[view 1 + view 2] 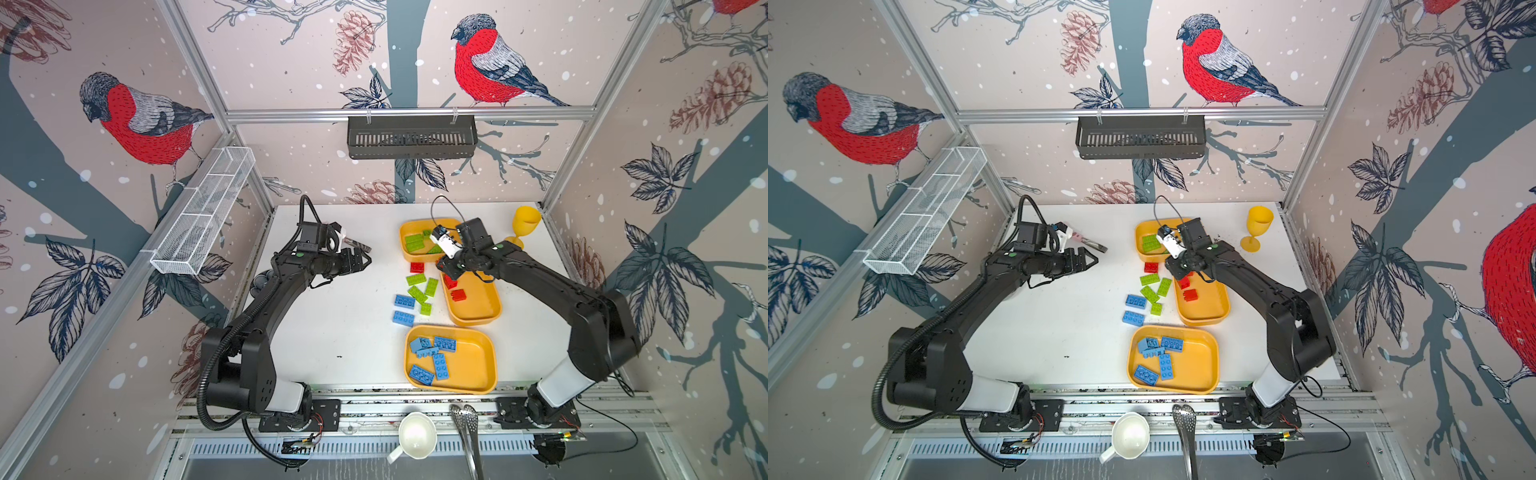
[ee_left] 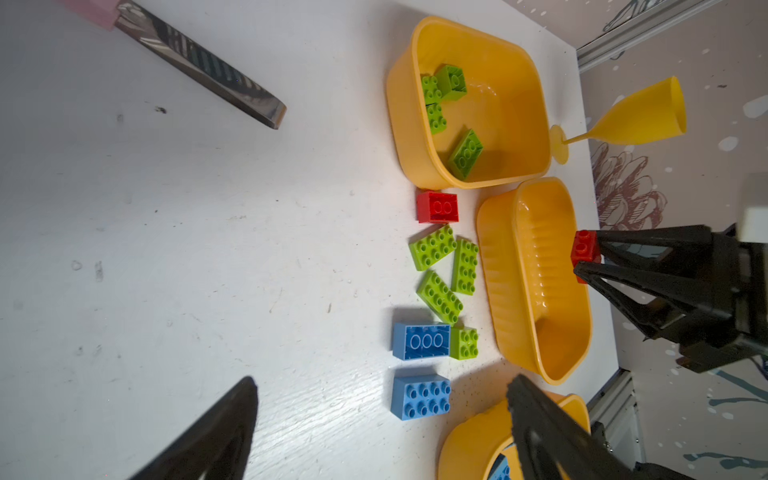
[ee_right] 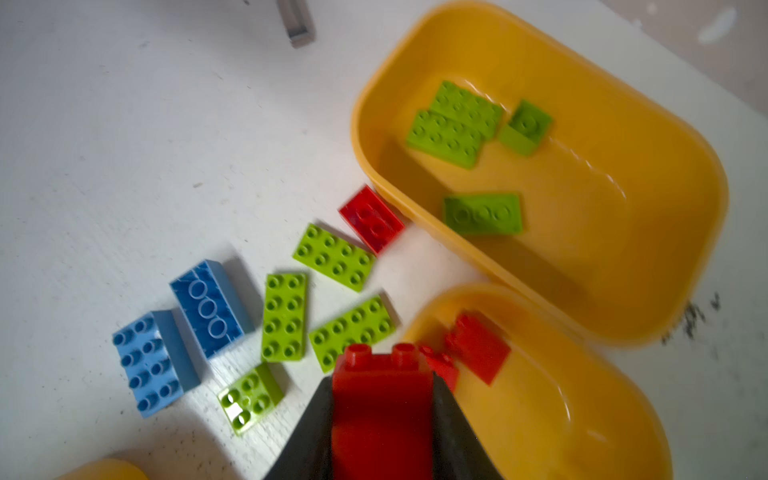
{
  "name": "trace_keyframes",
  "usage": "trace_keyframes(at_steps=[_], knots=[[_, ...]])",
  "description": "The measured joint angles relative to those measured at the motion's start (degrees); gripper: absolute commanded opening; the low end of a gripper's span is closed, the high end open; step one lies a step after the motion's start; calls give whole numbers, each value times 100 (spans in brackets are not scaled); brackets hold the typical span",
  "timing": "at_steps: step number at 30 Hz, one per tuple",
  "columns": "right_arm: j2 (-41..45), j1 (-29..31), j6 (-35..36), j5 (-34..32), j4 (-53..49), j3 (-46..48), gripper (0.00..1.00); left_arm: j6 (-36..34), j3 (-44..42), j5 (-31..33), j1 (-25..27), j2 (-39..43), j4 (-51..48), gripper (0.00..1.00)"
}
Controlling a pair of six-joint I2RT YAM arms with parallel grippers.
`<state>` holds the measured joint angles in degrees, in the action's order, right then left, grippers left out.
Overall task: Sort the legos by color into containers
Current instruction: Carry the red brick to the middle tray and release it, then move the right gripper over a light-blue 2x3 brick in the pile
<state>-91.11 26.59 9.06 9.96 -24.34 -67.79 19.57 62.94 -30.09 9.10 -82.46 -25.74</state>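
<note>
right gripper (image 2: pixel 587 255) clenched on a red brick (image 3: pixel 380 399) above far end of middle tray (image 1: pixel 478 301), two reds inside. left gripper (image 1: pixel 363 257) fingers spread, empty, over table (image 1: pixel 324 328). seven loose legos (image 1: pixel 417 294) beside tray.

Left arm (image 1: pixel 266 316) & right arm (image 1: pixel 552 291): matte black shells, white seg (image 1: pixel 286 397) nr each base, green dot (image 1: pixel 299 254) nr each wrist. Corrugated black hose (image 1: pixel 202 395) on L arm; thin black cable (image 1: pixel 441 196) loops off R wrist. Left gripper (image 1: pixel 366 261), right gripper (image 2: pixel 585 254): black tapered fingers (image 2: pixel 548 440). Base plates (image 1: pixel 328 409) black w/ screws.
</note>
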Motion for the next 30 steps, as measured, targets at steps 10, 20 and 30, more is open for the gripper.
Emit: trace_keyframes(at_steps=[10, 20, 30], knots=[[-63, -640, -754, -435, 260, 673, 38, 103, 107, -286, 0, -157, 131, 93], [-411, -411, -881, -542, 450, 372, 64, 118, 72, -282, 0, -46, 142, 93], [-470, 643, -470, 0, 533, -205, 65, -13, 68, -125, -20, -11, 20, 93]])
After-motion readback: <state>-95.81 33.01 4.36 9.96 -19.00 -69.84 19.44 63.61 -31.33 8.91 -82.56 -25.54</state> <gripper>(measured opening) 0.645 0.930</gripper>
